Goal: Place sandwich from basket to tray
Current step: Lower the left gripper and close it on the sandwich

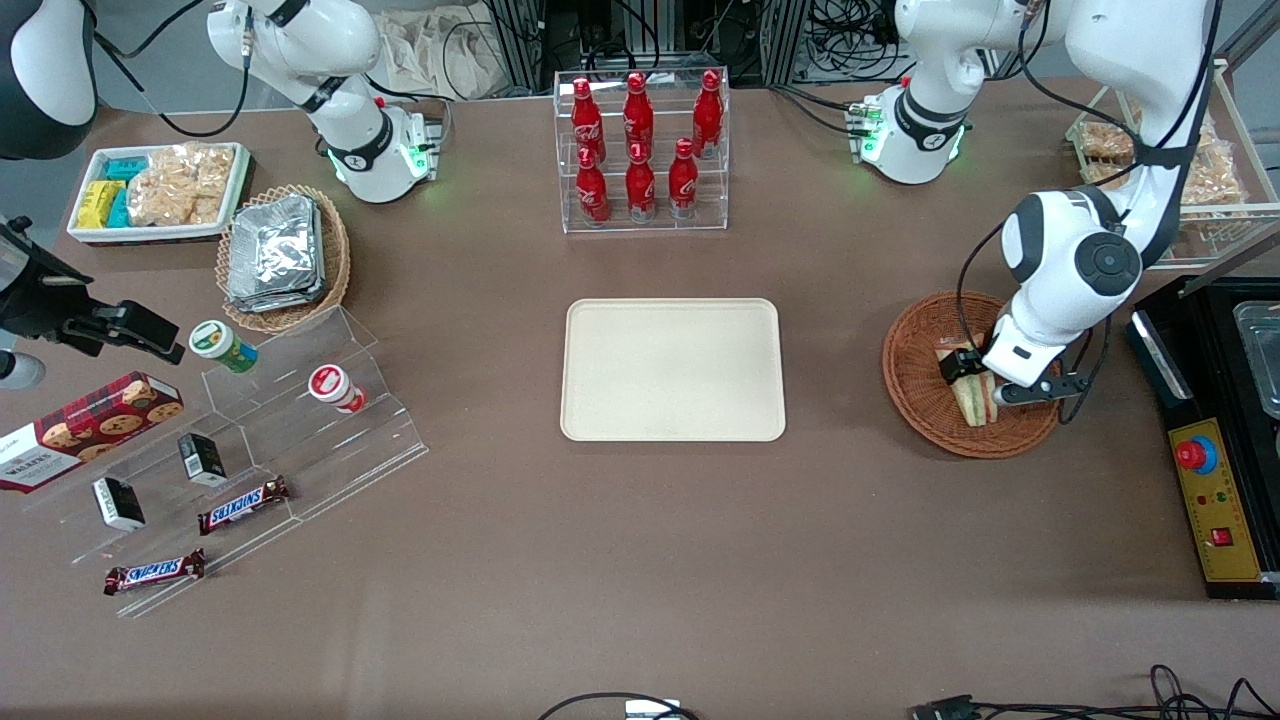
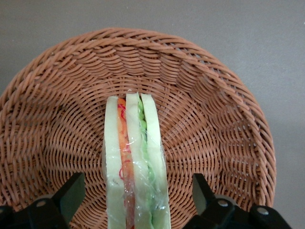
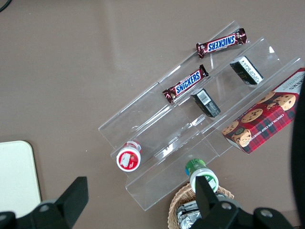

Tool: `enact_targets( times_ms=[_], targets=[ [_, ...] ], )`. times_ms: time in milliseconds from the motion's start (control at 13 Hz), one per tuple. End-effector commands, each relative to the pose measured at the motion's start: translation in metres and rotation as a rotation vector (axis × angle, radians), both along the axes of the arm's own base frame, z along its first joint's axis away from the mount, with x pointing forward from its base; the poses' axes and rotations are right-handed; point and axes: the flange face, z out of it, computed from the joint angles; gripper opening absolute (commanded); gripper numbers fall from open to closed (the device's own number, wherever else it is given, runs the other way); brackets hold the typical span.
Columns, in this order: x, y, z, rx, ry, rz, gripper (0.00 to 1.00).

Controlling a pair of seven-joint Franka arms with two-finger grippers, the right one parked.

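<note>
While the tray (image 1: 673, 369) lies bare at the middle of the brown table (image 1: 620, 560), the left arm's gripper (image 1: 968, 378) is above the reddish-brown wicker basket (image 1: 915, 385), which sits beside the tray toward the working arm's end of the table. Its fingers (image 2: 71, 193) are apart, one on each side of the sandwich (image 2: 136, 167), and neither touches the wrap. That sandwich, a wrapped wedge with pale bread and orange-red and green filling stripes, stands on edge on the basket floor, about at its middle. From the front camera the sandwich (image 1: 975, 398) shows just under the gripper, in the part of the basket nearer the camera. Farther from the front camera than the tray stands a clear rack of red cola bottles (image 1: 640, 140). Toward the parked arm's end, well apart from the tray, a tan wicker basket of foil packets (image 1: 275, 255) sits by a stepped acrylic stand (image 1: 300, 440) with Snickers bars (image 1: 243, 505).
</note>
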Motion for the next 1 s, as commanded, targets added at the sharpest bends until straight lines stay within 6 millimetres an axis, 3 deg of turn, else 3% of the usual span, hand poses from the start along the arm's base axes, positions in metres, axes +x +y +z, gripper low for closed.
enact_targets(
  times_ms=[0, 77, 154, 385, 769, 923],
  targets=[
    [-0.003, 0.001, -0.005, -0.005, -0.005, 0.015, 1.0],
    [-0.003, 0.001, -0.005, -0.005, -0.005, 0.015, 0.99],
    [-0.004, 0.001, -0.006, -0.005, -0.011, 0.012, 0.01],
    [-0.014, 0.001, -0.015, -0.007, -0.047, 0.011, 0.0],
    [-0.014, 0.0, -0.011, -0.008, -0.046, 0.006, 0.0],
    [-0.015, -0.001, 0.03, -0.016, -0.036, -0.005, 0.0]
  ],
)
